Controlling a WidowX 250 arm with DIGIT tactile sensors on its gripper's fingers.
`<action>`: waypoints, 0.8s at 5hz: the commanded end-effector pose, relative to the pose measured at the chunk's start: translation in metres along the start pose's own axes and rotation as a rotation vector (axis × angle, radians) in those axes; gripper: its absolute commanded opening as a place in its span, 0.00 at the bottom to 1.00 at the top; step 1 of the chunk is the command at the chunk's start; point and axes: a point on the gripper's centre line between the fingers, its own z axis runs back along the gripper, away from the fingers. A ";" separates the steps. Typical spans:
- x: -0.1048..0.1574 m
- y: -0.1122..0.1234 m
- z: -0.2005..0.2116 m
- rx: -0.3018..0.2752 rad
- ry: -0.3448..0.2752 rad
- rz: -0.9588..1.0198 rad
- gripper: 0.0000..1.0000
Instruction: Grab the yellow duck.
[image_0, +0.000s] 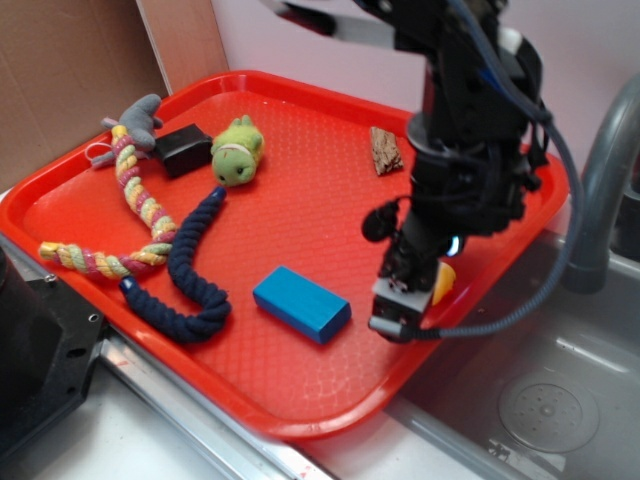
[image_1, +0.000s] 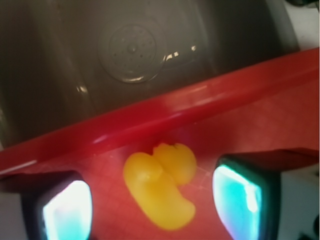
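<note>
The gripper (image_1: 152, 200) hangs low over the red tray (image_0: 300, 190), jaws spread wide and holding nothing. The yellow duck (image_1: 161, 184) lies between the fingers (image_1: 67, 210), right by the tray's rim beside the sink (image_1: 135, 50). This looks like the final approach; next comes a short drop, then a squeeze on that smooth body.

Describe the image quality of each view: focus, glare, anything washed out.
Exterior view: fairly sharp and evenly lit; the yellow duck mostly hidden behind the gripper. Wrist view: soft and blurred throughout; the duck overexposed with little surface detail, the finger pads glowing washed-out cyan-white, bright glints on the sink drain.
</note>
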 end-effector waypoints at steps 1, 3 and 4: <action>-0.013 -0.006 0.018 0.027 -0.040 0.046 0.00; -0.039 -0.009 0.065 0.063 -0.016 0.216 0.00; -0.073 -0.018 0.107 0.049 -0.062 0.468 0.00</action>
